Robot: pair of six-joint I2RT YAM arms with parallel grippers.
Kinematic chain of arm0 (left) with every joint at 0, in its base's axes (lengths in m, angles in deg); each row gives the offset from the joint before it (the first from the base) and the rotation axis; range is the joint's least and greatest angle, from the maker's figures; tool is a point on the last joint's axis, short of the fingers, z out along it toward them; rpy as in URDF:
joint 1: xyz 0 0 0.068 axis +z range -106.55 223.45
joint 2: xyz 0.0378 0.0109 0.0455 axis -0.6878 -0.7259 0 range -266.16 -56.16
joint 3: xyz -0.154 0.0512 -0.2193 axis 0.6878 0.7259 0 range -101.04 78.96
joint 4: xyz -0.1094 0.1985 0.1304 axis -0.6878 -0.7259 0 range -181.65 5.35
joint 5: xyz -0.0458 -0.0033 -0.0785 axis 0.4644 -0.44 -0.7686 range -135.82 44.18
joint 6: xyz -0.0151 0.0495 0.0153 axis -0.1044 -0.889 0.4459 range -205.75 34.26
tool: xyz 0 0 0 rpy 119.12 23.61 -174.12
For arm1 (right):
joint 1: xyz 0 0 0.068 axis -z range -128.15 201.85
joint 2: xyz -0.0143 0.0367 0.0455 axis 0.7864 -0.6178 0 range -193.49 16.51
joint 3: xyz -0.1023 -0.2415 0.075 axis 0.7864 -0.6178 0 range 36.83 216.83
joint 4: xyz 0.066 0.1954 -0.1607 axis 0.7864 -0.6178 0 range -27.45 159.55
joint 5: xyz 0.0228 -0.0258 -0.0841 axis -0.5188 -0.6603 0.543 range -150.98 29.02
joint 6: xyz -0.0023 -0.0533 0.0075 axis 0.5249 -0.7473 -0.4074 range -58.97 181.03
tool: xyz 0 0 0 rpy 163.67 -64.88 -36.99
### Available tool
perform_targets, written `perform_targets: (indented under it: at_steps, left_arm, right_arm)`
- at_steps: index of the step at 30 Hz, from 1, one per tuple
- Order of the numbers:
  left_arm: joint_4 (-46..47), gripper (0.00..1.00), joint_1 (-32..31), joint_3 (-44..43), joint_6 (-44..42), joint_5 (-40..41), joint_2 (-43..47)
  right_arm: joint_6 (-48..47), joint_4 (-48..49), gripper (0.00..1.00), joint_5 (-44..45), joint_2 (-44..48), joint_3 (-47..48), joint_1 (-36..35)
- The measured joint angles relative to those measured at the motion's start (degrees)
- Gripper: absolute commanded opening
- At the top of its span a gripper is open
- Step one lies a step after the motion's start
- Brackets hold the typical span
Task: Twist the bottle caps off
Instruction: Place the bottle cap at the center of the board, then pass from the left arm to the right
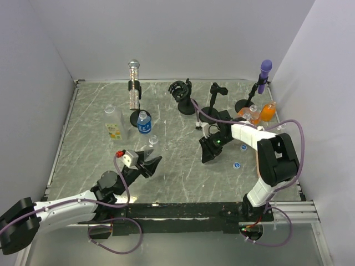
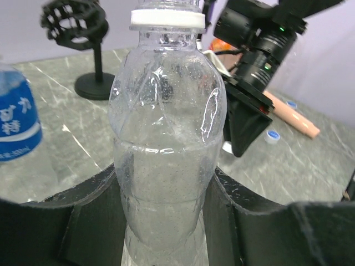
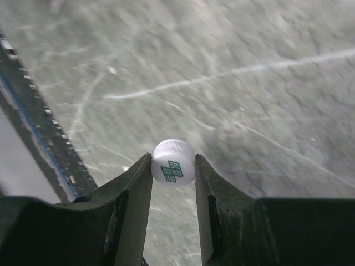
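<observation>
Close to the arms, at about 8 o'clock on the worktop (image 1: pixel 183 178), the left tool (image 2: pixel 165 185) is part way open and hugs a clear bottle (image 2: pixel 166 100). One finger sits on each side of its lower half, and the bottle stands up straight. Its wall is thin and see-through, with dents and creases, so I think it is light and soft. A hard squeeze would squash it. The low, narrow part where the fingers sit now looks like the best place to hold it. A white ring (image 2: pixel 167 19) goes round the neck. The very top runs out of the picture, so I cannot tell if a cap is on it. I cannot tell if there is water inside either.

A bit further, at about 3 o'clock, the right tool (image 3: pixel 173 167) is almost shut and pinches a white cap (image 3: pixel 173 157) by its rim, up off the worktop. The cap is tiny, hard and very light. Its side has little ridges, so I think holding it across the rim stops it slipping.

Just past it, at 4 o'clock, two blue caps (image 1: pixel 236 164) lie loose.

Far off, a blue-label bottle (image 1: pixel 144 124) stands at 10 o'clock and orange bottles (image 1: pixel 268 112) at 2 o'clock. Their tops are too small to see well.
</observation>
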Motion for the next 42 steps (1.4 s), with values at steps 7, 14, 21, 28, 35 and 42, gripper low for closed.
perform_targets:
  at_steps: [7, 14, 21, 28, 35, 42]
  left_arm:
    - [-0.4, 0.4, 0.0, 0.0, 0.0, -3.1, -1.1]
    - [-1.2, 0.4, 0.0, 0.0, 0.0, -5.7, -0.9]
    - [-3.3, 0.4, 0.0, 0.0, 0.3, -10.2, 0.5]
    - [-3.8, 0.39, 0.0, -0.7, 0.5, -19.3, -3.7]
    - [-4.5, 0.39, 0.0, -3.9, 0.5, -26.0, -7.7]
    - [-4.0, 0.39, 0.0, -4.8, 0.7, -29.0, -9.4]
  right_arm:
    - [0.8, 0.6, 0.5, 8.5, -2.6, 0.0, 0.0]
    - [0.5, 0.4, 0.64, 10.9, -2.7, 0.7, 0.0]
    - [-9.3, -6.4, 0.81, 4.1, 6.5, 6.3, 0.0]
    - [-33.2, -20.8, 0.99, -19.0, 20.2, 16.2, -1.3]
    - [-35.6, -28.0, 0.99, -29.7, 11.6, 27.6, -13.8]
    - [-27.5, -24.0, 0.9, -27.4, 8.9, 27.1, -17.6]
